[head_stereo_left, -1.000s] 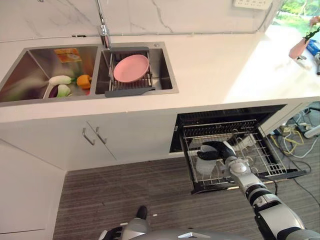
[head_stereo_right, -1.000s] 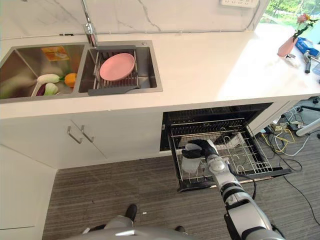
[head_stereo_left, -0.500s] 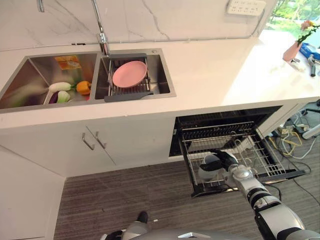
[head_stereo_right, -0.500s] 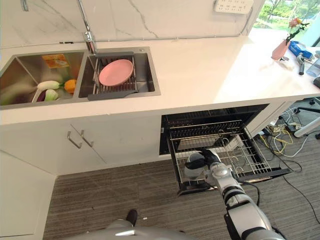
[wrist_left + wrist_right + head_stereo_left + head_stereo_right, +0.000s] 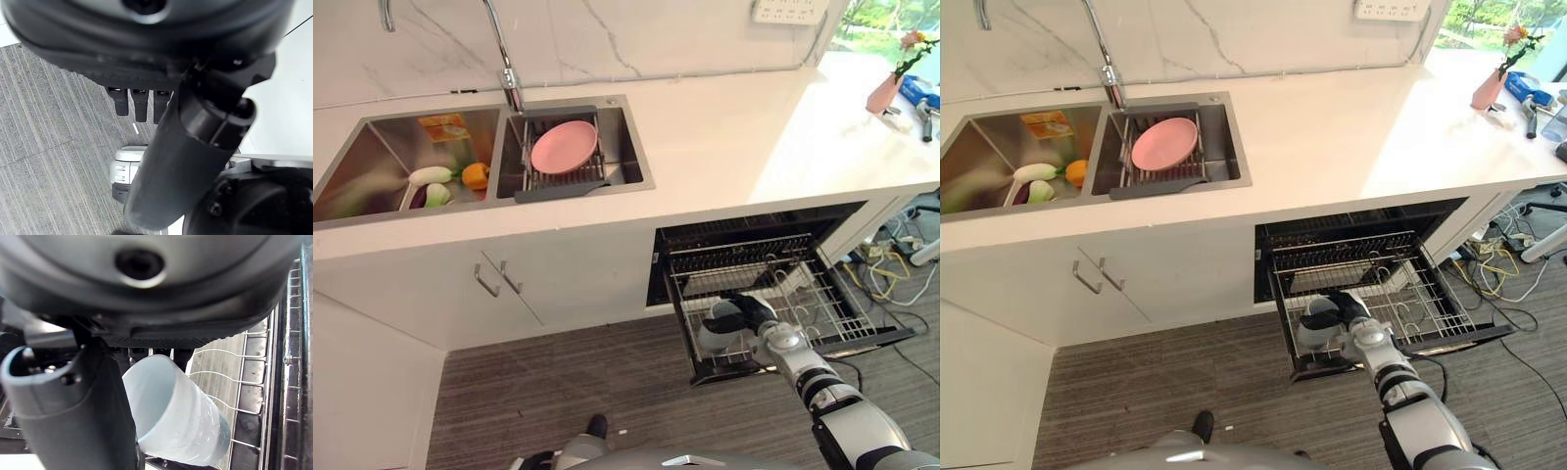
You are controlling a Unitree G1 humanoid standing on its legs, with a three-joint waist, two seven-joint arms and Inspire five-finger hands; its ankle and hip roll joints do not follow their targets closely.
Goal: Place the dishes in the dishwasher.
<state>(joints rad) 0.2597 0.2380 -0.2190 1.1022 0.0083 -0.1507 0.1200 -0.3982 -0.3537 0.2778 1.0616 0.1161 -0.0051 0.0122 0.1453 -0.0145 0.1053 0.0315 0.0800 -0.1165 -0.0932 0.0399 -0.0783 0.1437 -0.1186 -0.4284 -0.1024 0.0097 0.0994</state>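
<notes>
The white surface point(image 5: 724, 137) runs across the scene, with the double sink point(image 5: 628, 157) set into it at the robot's left; below its right half the dishwasher point(image 5: 754, 230) stands open, its wire rack point(image 5: 847, 323) pulled out over the floor; in the sink a pink plate point(image 5: 564, 147) lies on a drainer point(image 5: 570, 176), still waiting, and vegetables point(image 5: 445, 176) sit in the other basin; a pink vase point(image 5: 884, 93) stands at the far right of the surface. The task's thing in hand is a pale translucent cup point(image 5: 178, 413); the right robot hand point(image 5: 752, 311) is round it, fingers widely spread at its rim, low over the near left part of the rack; the right wrist view shows the cup tilted, mouth toward the palm, base toward the rack wires. The left robot hand point(image 5: 142, 103) hangs idle over the floor, its fingers straight and relaxed.

The step in hand looks like seating the cup; to do it well, I judge the cup should be lowered until it rests steadily between the tines before the fingers loosen; a release from a tilt risks it rolling across the wires; the fingers should then lift straight out so they do not snag the rack; whether the cup touches the wires now, I cannot tell.
</notes>
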